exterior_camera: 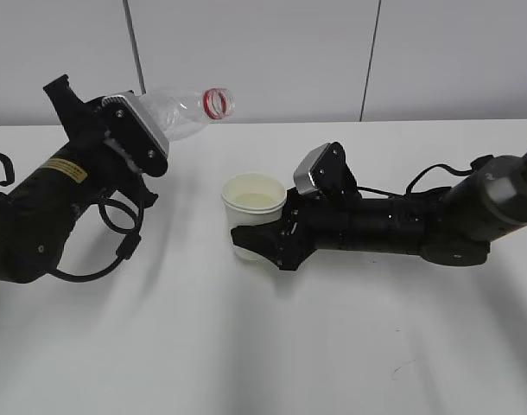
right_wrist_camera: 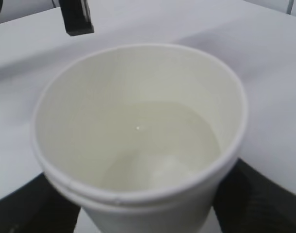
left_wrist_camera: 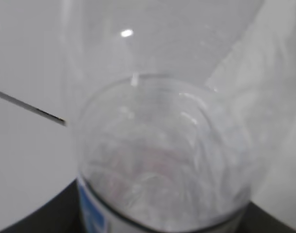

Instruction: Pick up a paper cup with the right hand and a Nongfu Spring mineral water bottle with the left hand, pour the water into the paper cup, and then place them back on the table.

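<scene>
My left gripper (exterior_camera: 141,143) is shut on the clear water bottle (exterior_camera: 184,112) and holds it tilted, almost level, in the air. Its open mouth with the red neck ring (exterior_camera: 217,102) points right, up and left of the cup. No stream shows. In the left wrist view the bottle (left_wrist_camera: 162,160) fills the frame and looks empty. My right gripper (exterior_camera: 262,240) is shut on the off-white paper cup (exterior_camera: 252,212), upright at the middle of the white table (exterior_camera: 263,346). The right wrist view shows the cup (right_wrist_camera: 138,141) holding water (right_wrist_camera: 162,145).
The left arm's black cables (exterior_camera: 117,238) loop down toward the table on the left. A grey panelled wall (exterior_camera: 333,52) runs behind the table's far edge. The right arm (exterior_camera: 419,220) lies low across the right side.
</scene>
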